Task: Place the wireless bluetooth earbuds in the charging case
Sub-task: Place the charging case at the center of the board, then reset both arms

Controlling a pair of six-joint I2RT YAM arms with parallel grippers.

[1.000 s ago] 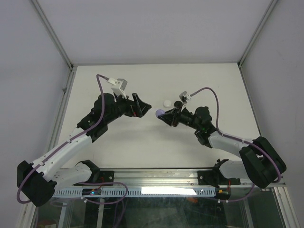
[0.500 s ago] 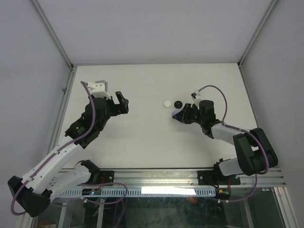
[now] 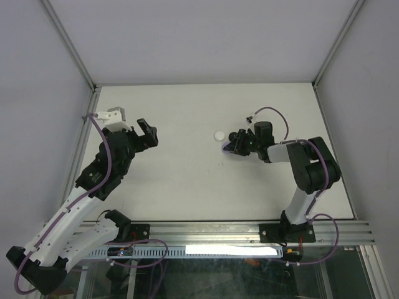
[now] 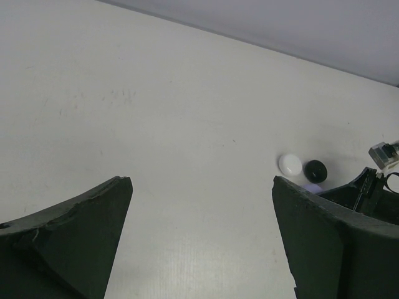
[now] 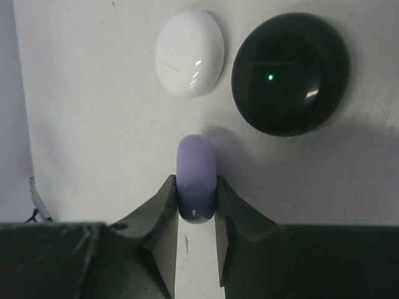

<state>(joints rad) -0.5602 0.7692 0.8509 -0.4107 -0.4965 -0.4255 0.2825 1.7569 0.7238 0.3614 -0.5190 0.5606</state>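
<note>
My right gripper (image 5: 197,200) is shut on a lavender round case (image 5: 197,174), held on edge just above the table; it also shows in the top view (image 3: 227,147). Just beyond it lie a white case (image 5: 189,53) and a black case (image 5: 290,73) with a green light, side by side. In the top view the white case (image 3: 219,134) is clear of my right gripper (image 3: 229,146). My left gripper (image 3: 144,132) is open and empty, well to the left; its view (image 4: 201,205) shows the white case (image 4: 290,164) and black case (image 4: 315,170) far off. No loose earbuds show.
The white table (image 3: 187,180) is walled by a metal frame (image 3: 81,134) on the left and right. The right arm's elbow (image 3: 315,165) is folded close to the right of the cases.
My left gripper has drawn back to the left, open. My right gripper has carried the lavender case to the right, beside the black and white cases, with its arm folding in.
</note>
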